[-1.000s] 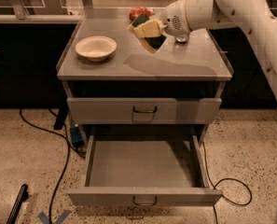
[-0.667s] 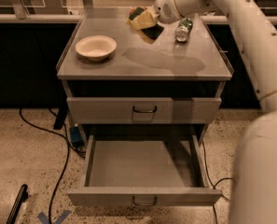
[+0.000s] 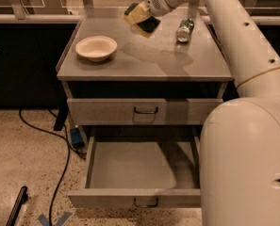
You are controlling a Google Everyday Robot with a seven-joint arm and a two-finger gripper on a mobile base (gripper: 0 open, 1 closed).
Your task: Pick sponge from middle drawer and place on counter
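The sponge, yellow foam with a dark green scrub layer, hangs tilted above the back of the grey counter. My gripper is opening around it at the end of the white arm, which reaches in from the right. The sponge is clear of the counter top and casts a shadow on it. The middle drawer stands pulled open below, and its grey floor is bare. The drawer above it is closed.
A white bowl sits on the counter's left side. A green-and-silver can lies at the back right. My arm's large white segment fills the lower right and covers the drawer's right end. Black cables lie on the floor at the left.
The gripper has carried the sponge left and toward the counter's back edge. The arm's bulky segment has swung into the right foreground. The red can at the back is now hidden behind the sponge.
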